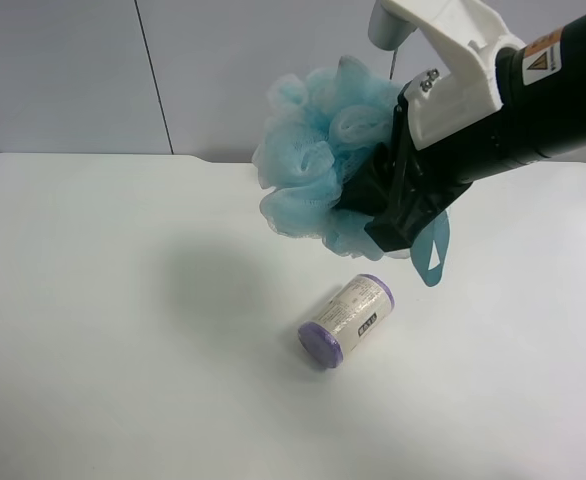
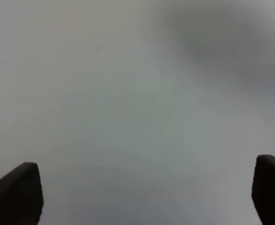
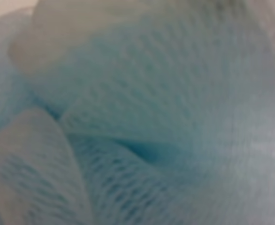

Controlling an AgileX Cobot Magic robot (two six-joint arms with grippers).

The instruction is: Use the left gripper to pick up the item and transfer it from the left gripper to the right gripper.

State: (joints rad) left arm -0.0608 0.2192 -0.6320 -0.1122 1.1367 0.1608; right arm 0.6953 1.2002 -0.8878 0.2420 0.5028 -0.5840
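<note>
Blue pouf (image 1: 313, 165) in right tool (image 1: 361, 196)

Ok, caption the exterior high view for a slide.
Right end effector holds the blue pouf aloft; purple-capped bottle lies on the table.

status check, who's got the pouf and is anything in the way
Copy: right gripper shut on the pouf, held up off the table. The left gripper open, empty. The purple-capped bottle lying on the table below, clear of both.
</note>
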